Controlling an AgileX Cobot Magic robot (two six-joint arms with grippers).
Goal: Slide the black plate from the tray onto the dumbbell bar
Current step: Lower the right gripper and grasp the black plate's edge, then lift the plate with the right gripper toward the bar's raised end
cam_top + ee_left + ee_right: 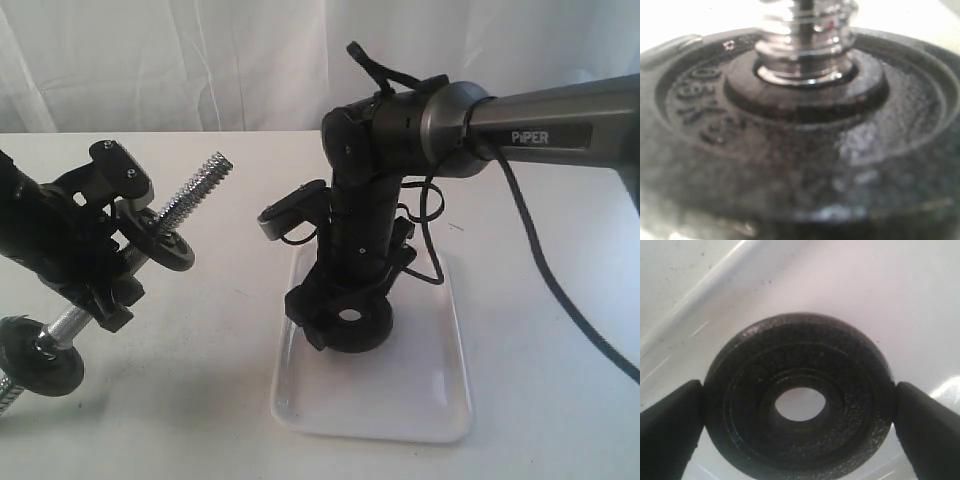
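Right end effector point(799, 407) pinches the black plate point(840, 440) by its rim, likely heavy and rigid; left end effector point(115, 240) clamps the dumbbell bar point(195, 190).

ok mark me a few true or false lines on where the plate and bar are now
The right hand has the black plate between its fingers, over the tray. True.
The dumbbell bar lies flat. False: the left hand holds it tilted, threaded end up.
The bar's upper threaded tip carries no nut. True.
The black plate is already on the bar. False: it is at the tray; another disc sits on the bar.
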